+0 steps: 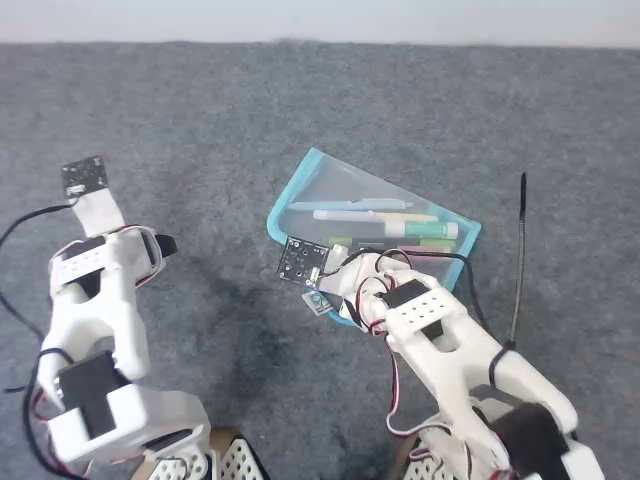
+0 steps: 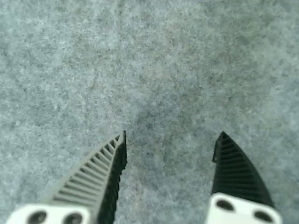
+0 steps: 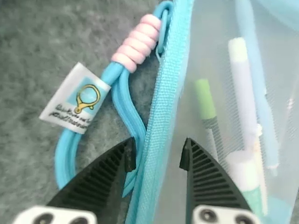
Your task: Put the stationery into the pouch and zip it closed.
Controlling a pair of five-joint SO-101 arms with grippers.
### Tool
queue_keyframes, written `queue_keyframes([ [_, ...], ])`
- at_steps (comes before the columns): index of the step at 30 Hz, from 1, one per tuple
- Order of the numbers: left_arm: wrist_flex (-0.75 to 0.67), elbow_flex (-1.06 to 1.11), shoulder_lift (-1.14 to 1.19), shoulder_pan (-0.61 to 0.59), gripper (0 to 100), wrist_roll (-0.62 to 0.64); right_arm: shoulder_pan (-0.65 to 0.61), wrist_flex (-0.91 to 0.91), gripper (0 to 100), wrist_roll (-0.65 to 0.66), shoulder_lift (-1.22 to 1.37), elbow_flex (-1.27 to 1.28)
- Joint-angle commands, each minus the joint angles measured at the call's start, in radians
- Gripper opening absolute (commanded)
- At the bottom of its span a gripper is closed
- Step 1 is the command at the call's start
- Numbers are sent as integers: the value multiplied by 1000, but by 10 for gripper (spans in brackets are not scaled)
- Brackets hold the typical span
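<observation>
Over on the left, your left gripper (image 2: 170, 137) hangs released, jaws wide apart, above bare grey felt (image 1: 200, 120), well away from the work. Moving across, the pouch (image 1: 440, 222) lies flat near the middle of the table with pens (image 1: 350, 205) already inside. It is thin see-through mesh with a teal fabric border, so expect it to be light and floppy. It will likely crumple or slide on the felt rather than resist a pull. Your right gripper (image 3: 158, 147) sits at the pouch's near edge, its jaws narrowly parted either side of the teal zip edge (image 3: 159, 121) and not visibly pinching it. Just beside that edge trails a teal cord (image 3: 70, 149) strung with pink beads (image 3: 138, 42) and a paper tag (image 3: 74, 98). The cord seems to tie into the zip's puller, so it is probably your best handle: soft, but thick enough to hold. Pinning the far corner with the free arm would probably stop the pouch dragging. Furthest right, a thin black strip (image 1: 520, 260) sticks up from your right arm. It is not stationery.
</observation>
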Motion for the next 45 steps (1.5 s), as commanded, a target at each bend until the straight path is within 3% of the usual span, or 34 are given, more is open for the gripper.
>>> queue_keyframes([
  [1,-9,-47,-5,6,284,6,33,-41,152,14,5,-12],
  [7,-9,-47,-5,6,284,6,107,-84,148,6,7,-5],
  [17,-8,-47,-5,6,284,6,108,-117,3,5,5,8],
  [22,-8,-47,-5,6,284,6,145,-101,7,-23,-8,-14],
  [28,-8,-47,-5,6,284,6,200,77,7,-94,-73,-160],
  [39,-8,-47,-5,3,284,6,137,406,7,-173,-197,-374],
  [43,-8,-47,-5,3,284,6,113,476,10,-181,-188,-327],
  [45,-8,-47,-5,3,284,6,79,407,48,-150,-196,-226],
])
